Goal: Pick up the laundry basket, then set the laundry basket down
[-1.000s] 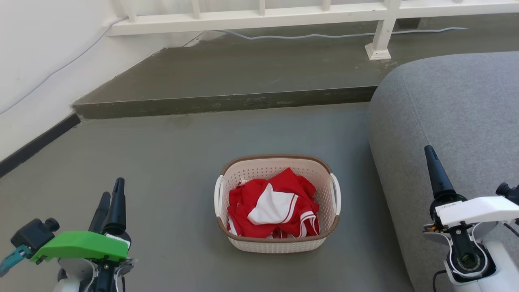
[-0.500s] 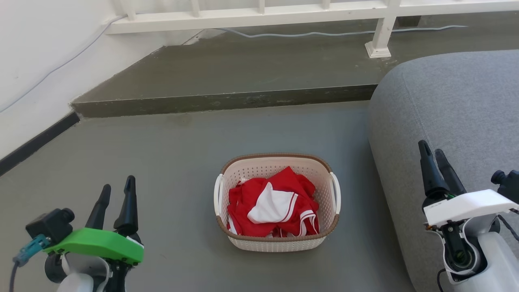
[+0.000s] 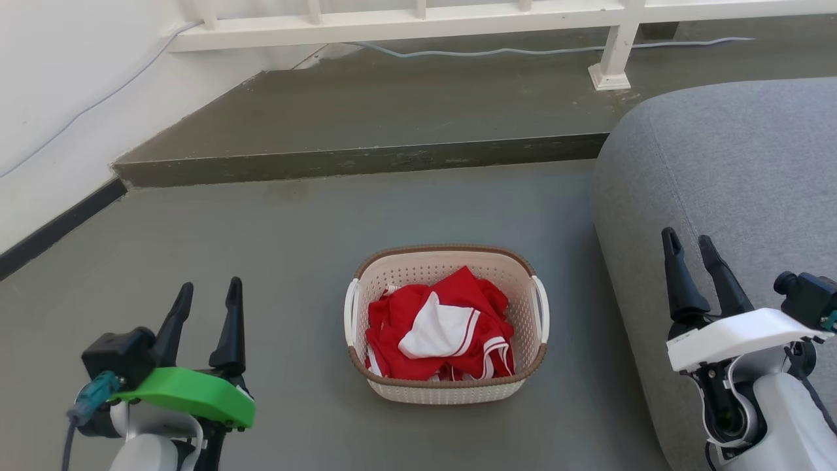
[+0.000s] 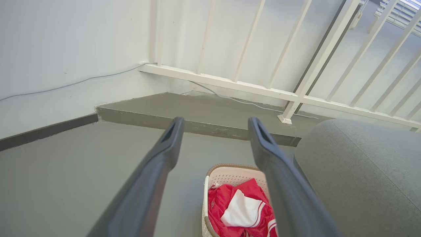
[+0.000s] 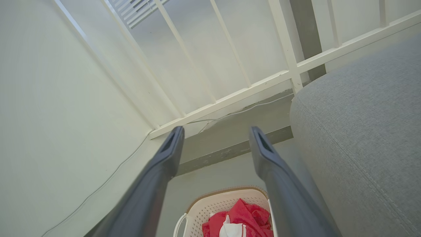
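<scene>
The laundry basket (image 3: 446,388) sits on the grey floor in the middle of the head view, cream-white and perforated, with a brown rim and white side handles. Red and white clothes (image 3: 438,330) lie inside it. My left gripper (image 3: 206,293) hangs open at the lower left, well clear of the basket, nothing between its fingers. My right gripper (image 3: 689,243) stands open at the lower right, over the grey sofa's edge, also empty. The basket (image 4: 227,172) shows low between the left gripper (image 4: 215,126) fingers, and the basket (image 5: 210,205) appears low in the right wrist view under the right gripper (image 5: 215,135).
A grey sofa (image 3: 726,176) fills the right side, close to the basket. A raised concrete step (image 3: 366,124) runs behind it, with a white railing (image 3: 458,19) and a cable (image 3: 523,51) on top. A white wall with dark skirting (image 3: 59,226) bounds the left.
Both arms have moved inward toward the basket and turned, so both fingers of each gripper now show spread apart. The basket has not moved.
</scene>
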Available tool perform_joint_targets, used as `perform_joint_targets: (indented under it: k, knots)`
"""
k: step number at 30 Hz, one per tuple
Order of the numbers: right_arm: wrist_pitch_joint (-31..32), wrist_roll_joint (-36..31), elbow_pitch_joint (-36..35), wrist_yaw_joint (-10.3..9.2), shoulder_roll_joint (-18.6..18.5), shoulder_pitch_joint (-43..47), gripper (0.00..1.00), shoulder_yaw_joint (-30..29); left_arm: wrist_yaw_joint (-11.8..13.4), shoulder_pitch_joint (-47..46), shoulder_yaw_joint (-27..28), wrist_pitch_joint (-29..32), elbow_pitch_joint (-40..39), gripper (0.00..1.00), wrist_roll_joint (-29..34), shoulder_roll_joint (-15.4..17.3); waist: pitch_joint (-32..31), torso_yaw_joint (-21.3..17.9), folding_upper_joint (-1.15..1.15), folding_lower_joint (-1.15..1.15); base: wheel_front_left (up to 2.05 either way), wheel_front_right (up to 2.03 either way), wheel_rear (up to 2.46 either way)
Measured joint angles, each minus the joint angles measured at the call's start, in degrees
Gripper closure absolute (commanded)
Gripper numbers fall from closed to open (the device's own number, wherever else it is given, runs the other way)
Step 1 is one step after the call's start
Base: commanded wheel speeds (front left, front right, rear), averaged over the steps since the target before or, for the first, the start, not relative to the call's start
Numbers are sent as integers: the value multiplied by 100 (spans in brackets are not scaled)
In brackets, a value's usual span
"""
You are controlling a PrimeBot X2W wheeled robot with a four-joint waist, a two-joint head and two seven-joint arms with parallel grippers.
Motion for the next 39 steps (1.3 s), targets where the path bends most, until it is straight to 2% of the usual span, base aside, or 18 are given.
perform_joint_targets:
  k: [19,39]
  knots:
    - [-375,-1462,49,-49,53,-7,0,136,-2,-29,-130,-355,-160,0,1567,-110,11,-24,0,0,0,0,0]
    - [-381,-1591,148,-37,204,-91,0,-87,-81,-30,-20,-355,-174,0,1641,-178,67,-31,0,0,0,0,0]
